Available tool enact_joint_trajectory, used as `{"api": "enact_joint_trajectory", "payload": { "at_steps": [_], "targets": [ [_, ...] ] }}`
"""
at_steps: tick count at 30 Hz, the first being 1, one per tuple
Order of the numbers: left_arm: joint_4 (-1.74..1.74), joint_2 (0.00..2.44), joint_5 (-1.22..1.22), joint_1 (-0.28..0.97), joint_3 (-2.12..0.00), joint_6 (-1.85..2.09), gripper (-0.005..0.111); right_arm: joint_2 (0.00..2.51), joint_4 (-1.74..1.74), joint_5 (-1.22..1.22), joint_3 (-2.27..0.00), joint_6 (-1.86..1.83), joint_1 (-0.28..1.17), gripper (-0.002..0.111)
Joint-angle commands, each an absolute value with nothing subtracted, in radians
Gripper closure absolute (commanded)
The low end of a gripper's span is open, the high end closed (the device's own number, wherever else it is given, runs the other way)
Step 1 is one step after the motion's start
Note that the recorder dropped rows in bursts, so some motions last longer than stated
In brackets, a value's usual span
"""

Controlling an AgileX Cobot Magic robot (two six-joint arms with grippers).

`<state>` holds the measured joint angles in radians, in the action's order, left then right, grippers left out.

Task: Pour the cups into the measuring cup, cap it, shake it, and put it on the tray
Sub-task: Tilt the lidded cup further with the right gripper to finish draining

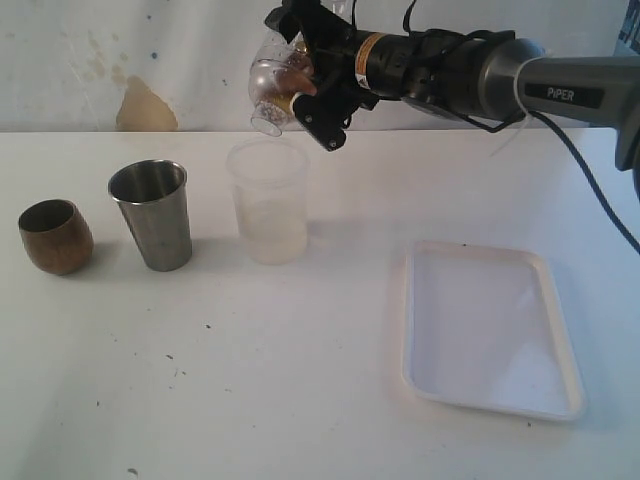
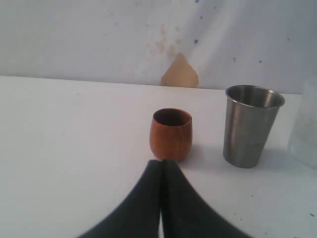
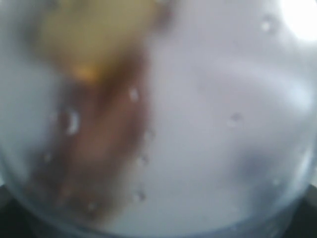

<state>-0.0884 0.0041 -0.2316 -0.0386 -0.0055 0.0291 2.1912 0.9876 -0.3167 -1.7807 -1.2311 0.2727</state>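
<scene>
A clear cup (image 1: 266,82) hung clamped in the right tool (image 1: 292,92), tipped mouth down-left above the frosted cup (image 1: 268,205), the tray (image 1: 485,330) lying near and right of it. The left tool (image 2: 161,166), pressed together, empty, faced the wooden cup (image 2: 171,135).

I count four vessels in all, no two alike: one brown wooden cup (image 1: 55,236), one steel tumbler (image 1: 152,215), one frosted translucent cup (image 1: 268,200) and one clear plastic vessel (image 1: 272,90). Three of the four stand on the worktop (image 1: 250,380); one is up in my right jaws. I count one white tray (image 1: 490,330), and a single worktop.
</scene>
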Motion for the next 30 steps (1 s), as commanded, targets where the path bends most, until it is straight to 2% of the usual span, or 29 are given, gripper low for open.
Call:
{"api": "enact_joint_trajectory", "payload": {
  "at_steps": [1,30],
  "targets": [
    [-0.093,0.000,-0.226,-0.039,0.000,0.027,0.107,2.175,0.979,-0.345,-1.795,-1.226,0.269,0.108],
    [-0.093,0.000,-0.226,-0.039,0.000,0.027,0.107,2.175,0.979,-0.343,-1.795,-1.213,0.269,0.108]
  ]
}}
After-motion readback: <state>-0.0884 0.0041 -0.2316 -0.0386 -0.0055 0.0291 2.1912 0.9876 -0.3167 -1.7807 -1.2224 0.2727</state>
